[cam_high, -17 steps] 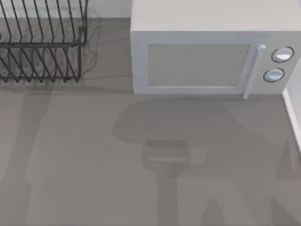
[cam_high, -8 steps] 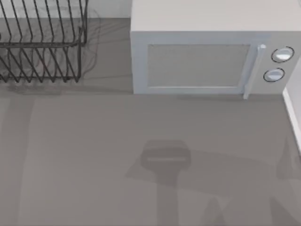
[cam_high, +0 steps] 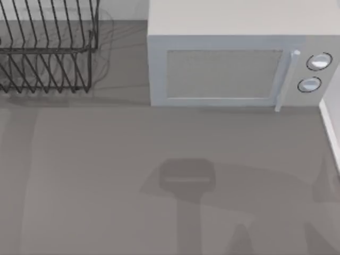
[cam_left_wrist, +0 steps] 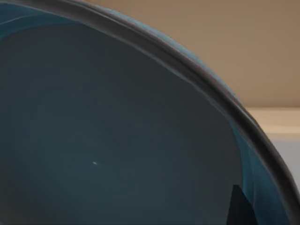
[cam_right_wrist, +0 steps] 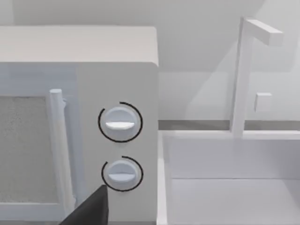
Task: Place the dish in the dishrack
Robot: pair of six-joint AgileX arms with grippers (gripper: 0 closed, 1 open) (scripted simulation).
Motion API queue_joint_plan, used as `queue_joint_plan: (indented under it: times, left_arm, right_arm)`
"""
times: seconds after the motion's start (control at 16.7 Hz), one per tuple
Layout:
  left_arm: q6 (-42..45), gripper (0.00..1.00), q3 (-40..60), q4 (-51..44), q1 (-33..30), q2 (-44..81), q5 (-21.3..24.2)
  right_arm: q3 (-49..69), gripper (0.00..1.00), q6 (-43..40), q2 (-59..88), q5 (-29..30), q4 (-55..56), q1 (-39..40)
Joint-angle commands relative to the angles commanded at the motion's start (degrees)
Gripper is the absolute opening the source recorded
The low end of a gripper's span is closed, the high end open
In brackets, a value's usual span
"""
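Dish: the round, shallow blue bowl with a grey-blue inside bottom [cam_left_wrist: 117, 140] is seen very close in the left wrist view, with its dark rim crossing the picture; it is judged to be carried by the left arm, above the desk.

Left claw: a dark tip [cam_left_wrist: 239, 208] is seen against the inside wall of the bowl. Whether the fingers are pressed on the rim cannot be told.

Dishrack: the dark metal wire rack with thin upright tines [cam_high: 48, 50] stands at the far left corner of the grey desk [cam_high: 106, 175] in the top view, just beside the white-grey microwave oven [cam_high: 234, 69], with a narrow strip of desk between them.

Right claw: it is held idle in front of the microwave's two round knobs [cam_right_wrist: 120, 123]; a dark finger [cam_right_wrist: 91, 208] is seen, but how the fingers stand cannot be told. A white sink with a tall tap [cam_right_wrist: 243, 79] lies beside the microwave.

Step in hand: the bowl is judged to be in transport towards the rack.

Advice: the bowl should be turned on edge and lined up with a gap between two tines before it is lowered. The descent should be slow, so that the rim is not caught on a wire. The microwave's side should be kept clear. The bowl should be released only when it is supported by the rack.
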Motion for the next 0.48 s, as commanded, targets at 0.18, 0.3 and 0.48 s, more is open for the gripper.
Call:
queue_joint_plan:
  times: [0.18,0.3,0.48]
  left_arm:
    - [0.0,0.0,-0.6,7.3,-0.6,7.1,-0.8]
    - [0.0,0.0,-1.5,15.0,-1.2,13.9,-1.5]
    - [0.2,0.0,-3.8,29.1,-2.5,25.1,-2.6]
  right_arm:
    - [0.0,1.0,0.0,0.0,0.0,0.0,0.0]
    - [0.0,1.0,0.0,0.0,0.0,0.0,0.0]
    - [0.0,1.0,0.0,0.0,0.0,0.0,0.0]
